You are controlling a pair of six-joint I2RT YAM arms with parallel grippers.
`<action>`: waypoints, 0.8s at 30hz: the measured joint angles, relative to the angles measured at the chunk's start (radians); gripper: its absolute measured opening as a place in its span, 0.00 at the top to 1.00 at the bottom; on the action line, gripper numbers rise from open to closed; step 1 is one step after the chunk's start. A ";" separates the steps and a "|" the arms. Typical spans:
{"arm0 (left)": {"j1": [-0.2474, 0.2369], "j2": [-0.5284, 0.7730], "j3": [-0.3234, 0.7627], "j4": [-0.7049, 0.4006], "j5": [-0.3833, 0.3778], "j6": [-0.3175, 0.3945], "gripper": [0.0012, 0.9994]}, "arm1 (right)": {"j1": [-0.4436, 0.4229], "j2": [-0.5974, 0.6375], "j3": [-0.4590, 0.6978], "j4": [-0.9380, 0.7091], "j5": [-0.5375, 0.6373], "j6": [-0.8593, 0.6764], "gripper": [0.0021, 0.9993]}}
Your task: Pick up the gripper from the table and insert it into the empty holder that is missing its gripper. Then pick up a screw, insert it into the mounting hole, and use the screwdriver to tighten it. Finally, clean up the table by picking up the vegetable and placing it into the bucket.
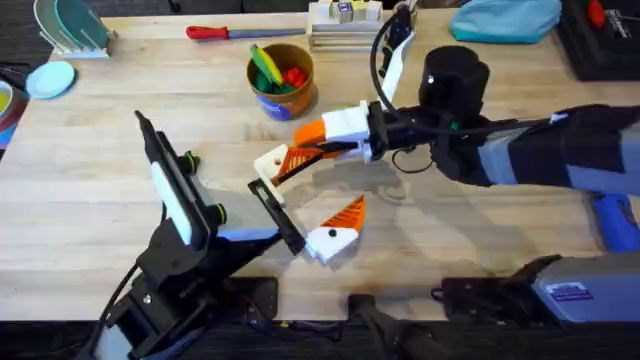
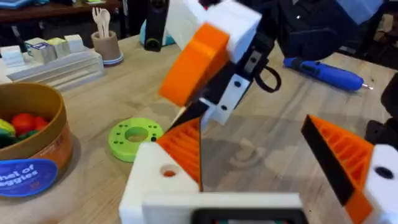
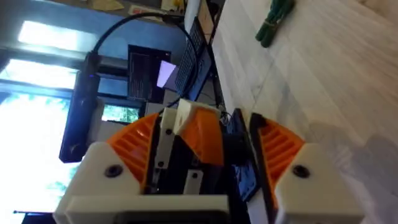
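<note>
Overhead: the right tool (image 1: 303, 146) has let go of the gripper (image 1: 277, 162), which is at the holder (image 1: 280, 218) on the left arm. The bucket (image 1: 281, 84) stands just behind, near the arm.

Left wrist: the left tool (image 2: 249, 134) is spread and holds nothing. The gripper's white block is at the holder, but whether it is seated isn't clear. The screwdriver (image 2: 323, 71) lies well apart on the bench (image 2: 273, 155).

Right wrist: the orange pads (image 3: 135, 144) are open around the part, and the vegetable (image 3: 274, 18) lies far off.

Risks, as I judge them: pushing at this tilt could jam the part or twist it in the pads. Letting go before it seats would drop it.
</note>
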 joint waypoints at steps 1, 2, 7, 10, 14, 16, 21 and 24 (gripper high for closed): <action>0.000 0.000 0.000 0.000 0.000 0.000 0.01 | -0.004 0.000 0.000 0.016 0.000 0.001 0.22; 0.000 0.000 0.000 0.000 0.000 0.000 0.01 | -0.010 0.000 0.000 0.026 0.001 0.005 0.17; 0.000 0.000 0.000 0.000 0.000 0.000 0.01 | -0.078 0.000 0.000 0.027 0.022 -0.014 0.08; 0.000 0.000 0.000 0.000 0.000 0.000 0.01 | -0.161 0.000 0.001 0.023 0.047 -0.049 0.07; 0.000 0.000 0.000 0.000 0.000 0.000 0.01 | -0.262 0.000 0.059 -0.118 0.082 -0.142 0.06; 0.000 0.000 0.000 0.000 0.000 0.000 0.01 | -0.283 0.001 0.128 -0.312 0.120 -0.234 0.06; 0.000 0.000 0.000 0.000 0.001 0.000 0.01 | -0.257 0.010 0.334 -0.851 0.303 -0.543 0.06; 0.000 0.000 0.000 0.000 0.002 0.000 0.01 | -0.203 0.011 0.440 -1.036 0.451 -0.750 0.06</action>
